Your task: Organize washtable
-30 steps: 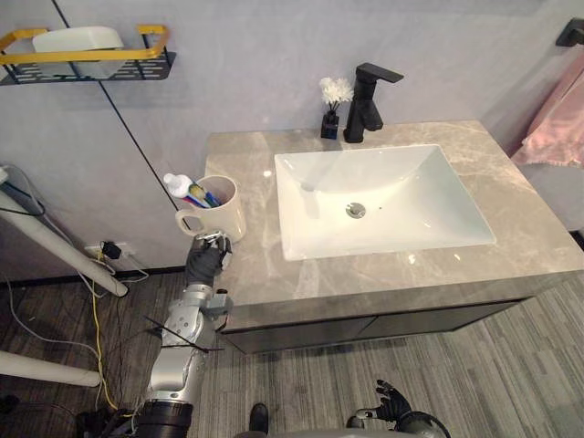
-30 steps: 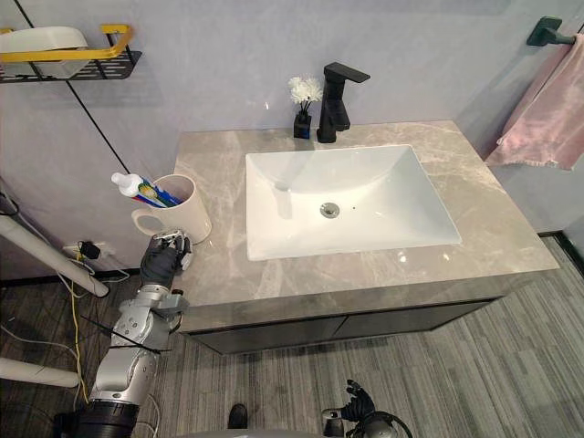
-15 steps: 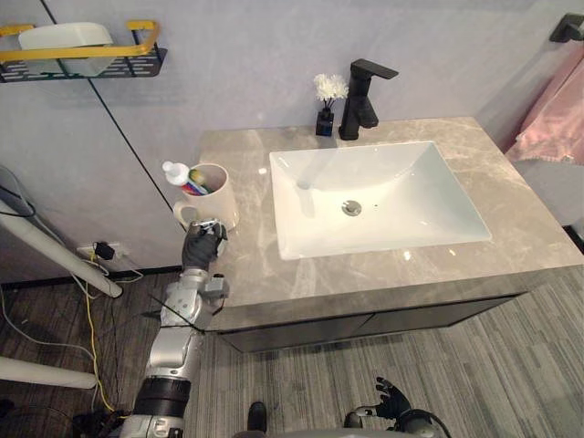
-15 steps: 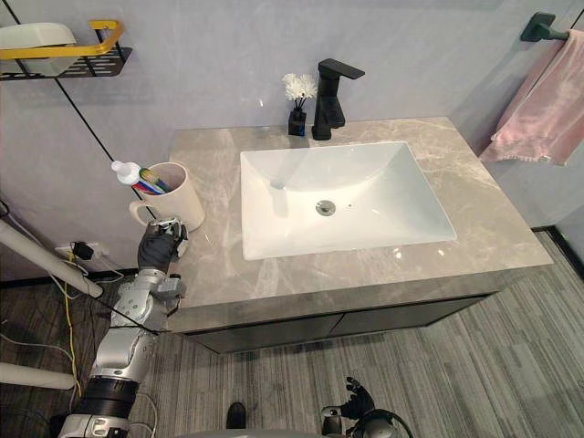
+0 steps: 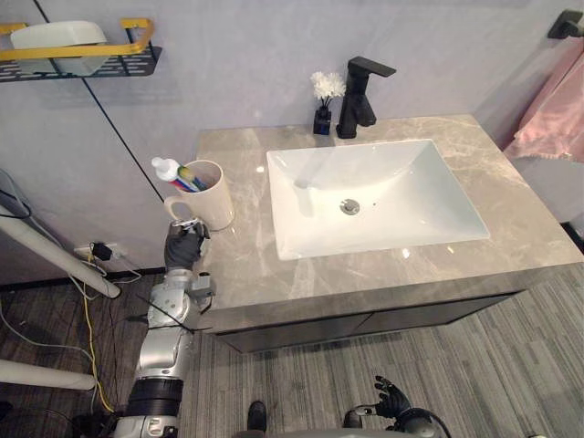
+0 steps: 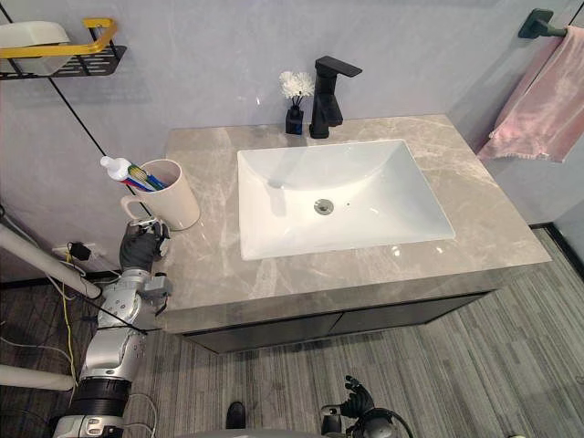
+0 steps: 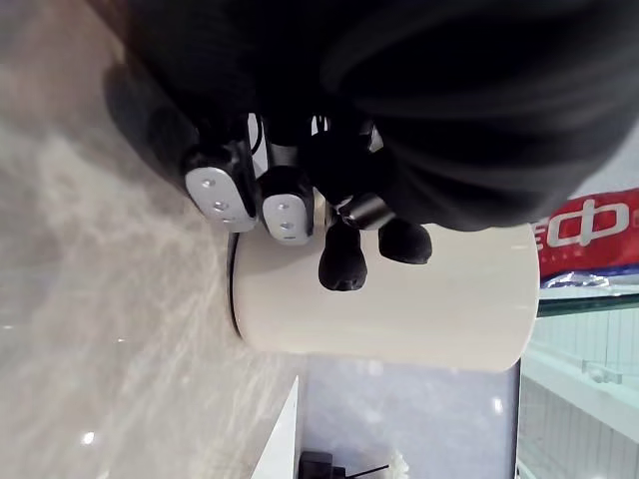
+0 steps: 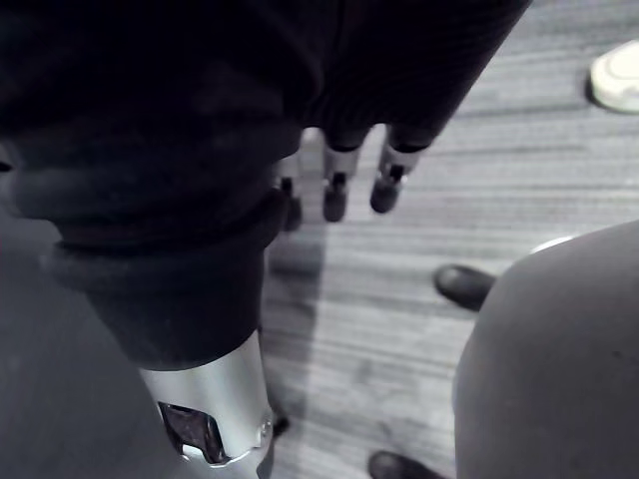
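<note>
Left wrist view: the left robot hand (image 7: pixel 285 205) is seen curled about the handle of the cream mug (image 7: pixel 399 309), stood at the surface's (image 5: pixel 246 274) left edge, seemingly for moving, while the right robot hand (image 8: pixel 339 190) is hung loose-fingered above the floor (image 8: pixel 449 150).

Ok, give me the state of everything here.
Cream mug: upright on countertop, toothbrushes and toothpaste inside.
Left hand: curled round mug's handle.
Right hand: open, low over floor.
Black faucet: off.
Sink: empty.
Pink towel: hanging.
Flower vase: upright.
</note>
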You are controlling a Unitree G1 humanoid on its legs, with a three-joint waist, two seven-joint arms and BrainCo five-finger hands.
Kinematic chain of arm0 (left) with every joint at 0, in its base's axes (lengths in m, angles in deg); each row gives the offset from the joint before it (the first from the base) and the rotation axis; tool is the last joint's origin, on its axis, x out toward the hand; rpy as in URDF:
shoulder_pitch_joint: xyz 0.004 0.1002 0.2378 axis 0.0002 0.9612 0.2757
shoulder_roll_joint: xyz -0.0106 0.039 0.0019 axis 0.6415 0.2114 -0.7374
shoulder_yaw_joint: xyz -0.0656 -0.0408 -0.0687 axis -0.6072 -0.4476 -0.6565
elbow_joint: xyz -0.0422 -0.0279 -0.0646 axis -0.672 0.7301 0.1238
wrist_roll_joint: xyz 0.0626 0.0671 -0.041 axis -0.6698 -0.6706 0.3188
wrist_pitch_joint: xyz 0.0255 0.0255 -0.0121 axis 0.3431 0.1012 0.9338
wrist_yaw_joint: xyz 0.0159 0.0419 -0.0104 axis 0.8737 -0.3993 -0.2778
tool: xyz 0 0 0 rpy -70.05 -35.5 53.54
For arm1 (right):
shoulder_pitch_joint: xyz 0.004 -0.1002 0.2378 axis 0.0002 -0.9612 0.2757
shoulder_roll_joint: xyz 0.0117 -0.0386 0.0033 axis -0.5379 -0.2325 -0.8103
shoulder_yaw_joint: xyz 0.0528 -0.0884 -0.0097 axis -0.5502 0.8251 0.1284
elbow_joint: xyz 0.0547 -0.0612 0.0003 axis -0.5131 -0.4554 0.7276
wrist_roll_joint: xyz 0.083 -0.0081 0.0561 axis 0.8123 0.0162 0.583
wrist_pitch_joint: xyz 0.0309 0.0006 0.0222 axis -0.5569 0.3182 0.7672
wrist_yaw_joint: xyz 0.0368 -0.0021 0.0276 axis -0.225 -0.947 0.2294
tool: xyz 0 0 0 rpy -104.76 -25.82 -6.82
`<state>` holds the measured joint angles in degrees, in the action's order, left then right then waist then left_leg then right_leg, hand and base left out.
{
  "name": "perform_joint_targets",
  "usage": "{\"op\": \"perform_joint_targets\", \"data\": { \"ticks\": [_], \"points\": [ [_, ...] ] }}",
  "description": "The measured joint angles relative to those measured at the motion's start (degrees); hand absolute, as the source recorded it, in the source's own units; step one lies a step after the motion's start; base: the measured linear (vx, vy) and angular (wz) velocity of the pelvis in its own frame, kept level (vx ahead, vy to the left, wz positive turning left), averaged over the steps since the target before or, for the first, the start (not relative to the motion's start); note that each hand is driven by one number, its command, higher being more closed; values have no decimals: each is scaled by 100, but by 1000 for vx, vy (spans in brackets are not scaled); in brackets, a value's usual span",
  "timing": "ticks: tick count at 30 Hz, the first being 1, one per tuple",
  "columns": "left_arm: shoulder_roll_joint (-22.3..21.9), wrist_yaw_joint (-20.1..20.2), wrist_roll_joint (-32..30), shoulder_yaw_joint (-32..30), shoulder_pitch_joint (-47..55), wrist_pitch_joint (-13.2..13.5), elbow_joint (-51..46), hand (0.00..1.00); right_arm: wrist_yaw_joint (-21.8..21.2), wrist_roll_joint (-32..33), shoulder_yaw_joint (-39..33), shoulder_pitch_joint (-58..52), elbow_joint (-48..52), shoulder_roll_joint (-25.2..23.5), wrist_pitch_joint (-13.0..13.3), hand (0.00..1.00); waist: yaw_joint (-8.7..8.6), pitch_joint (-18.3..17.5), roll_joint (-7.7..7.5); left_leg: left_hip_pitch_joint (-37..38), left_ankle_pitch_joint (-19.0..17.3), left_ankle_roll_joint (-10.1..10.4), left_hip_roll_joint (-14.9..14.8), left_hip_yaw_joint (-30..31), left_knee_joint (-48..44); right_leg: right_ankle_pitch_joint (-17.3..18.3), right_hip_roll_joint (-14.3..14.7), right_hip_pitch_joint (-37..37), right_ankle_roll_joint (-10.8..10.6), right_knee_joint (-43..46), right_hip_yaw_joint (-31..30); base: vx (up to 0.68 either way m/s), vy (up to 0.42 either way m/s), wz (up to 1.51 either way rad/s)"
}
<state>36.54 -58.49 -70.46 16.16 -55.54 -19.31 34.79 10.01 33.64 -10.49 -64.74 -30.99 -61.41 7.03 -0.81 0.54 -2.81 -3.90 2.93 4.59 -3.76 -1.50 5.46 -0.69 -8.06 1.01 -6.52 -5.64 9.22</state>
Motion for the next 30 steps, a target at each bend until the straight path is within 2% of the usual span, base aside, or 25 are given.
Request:
{"op": "perform_joint_targets", "data": {
  "ticks": [5,19,30],
  "points": [
    [-3,-21,-2,-202,109,1,-12,100,-4,-1,2,-8,9,0,2,0,-1,0,0,8,0,0,0,1,0,0,0,-7,0,0,1,0,0,0],
    [19,-121,5,-120,7,-35,-9,100,-2,-38,3,-113,186,8,12,0,6,7,10,-26,0,0,1,4,-2,1,0,31,0,1,5,0,0,0],
    [330,-256,7,86,-596,-24,22,100,6,-30,-105,-144,403,42,11,0,19,231,22,-267,6,-2,1,4,-7,-15,5,276,5,2,-1,0,0,0]
  ]
}}
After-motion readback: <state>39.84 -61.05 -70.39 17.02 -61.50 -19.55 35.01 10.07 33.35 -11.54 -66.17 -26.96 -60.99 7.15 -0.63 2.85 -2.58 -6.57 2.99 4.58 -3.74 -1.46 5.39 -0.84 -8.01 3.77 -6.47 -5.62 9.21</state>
